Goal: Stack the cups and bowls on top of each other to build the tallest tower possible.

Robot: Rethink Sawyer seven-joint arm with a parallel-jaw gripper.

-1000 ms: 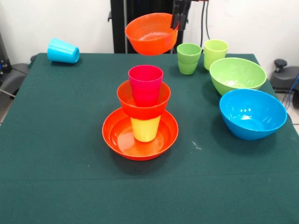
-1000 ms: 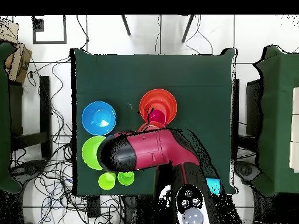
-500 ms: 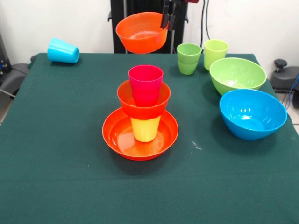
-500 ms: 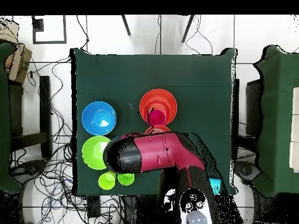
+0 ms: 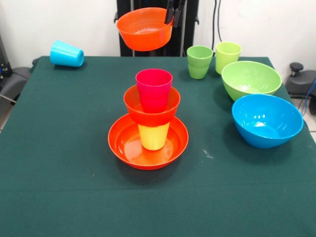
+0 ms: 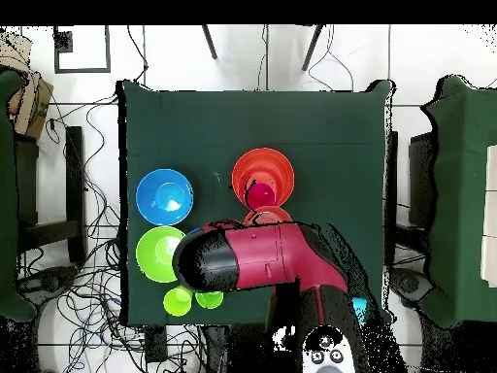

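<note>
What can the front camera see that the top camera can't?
Only the front view shows the gripper pinching the rim of a raised orange bowl and the yellow cup low in the tower. Only the overhead view shows the arm's red body. Both show the tower's pink cup, the blue bowl, the green bowl and two green cups.

I had bright, even light from above; soft shadows lay on the tabletop [image 5: 59, 163] under the bowls, and glare spots shone inside the blue bowl [image 5: 267, 120]. Focus was sharp.
</note>
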